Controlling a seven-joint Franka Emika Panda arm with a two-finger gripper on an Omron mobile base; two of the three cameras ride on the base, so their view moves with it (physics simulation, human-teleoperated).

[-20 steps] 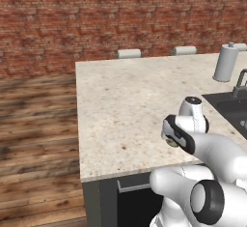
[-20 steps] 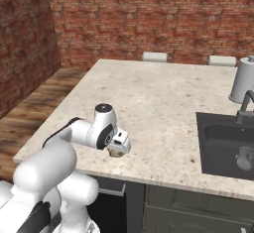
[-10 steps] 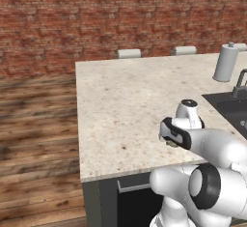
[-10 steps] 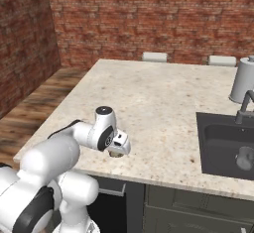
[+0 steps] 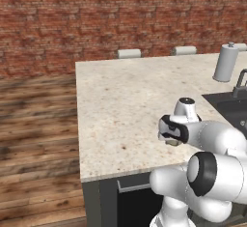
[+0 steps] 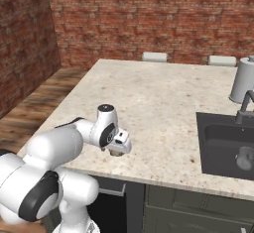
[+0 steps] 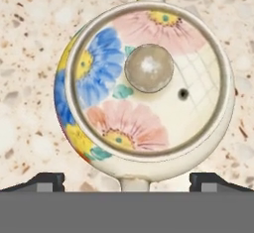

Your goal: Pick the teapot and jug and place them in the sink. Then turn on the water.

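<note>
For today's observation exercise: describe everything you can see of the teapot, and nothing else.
The teapot is seen from straight above in the hand view. It is round, glossy like glazed ceramic, cream with pink, blue and yellow flowers and a faint grid pattern. Its lid is on, with a round beige knob in the middle and a small dark hole beside it. Short cream parts stick out at two opposite sides. It stands upright on the speckled counter, and nothing else touches it.

I'm working in a kitchen: a speckled stone counter (image 5: pixel 120 100) with a dark sink (image 6: pixel 225 145) and tap (image 6: pixel 244 107) at its right edge, brick walls (image 5: pixel 96 18), plank floor (image 5: pixel 34 139).
</note>
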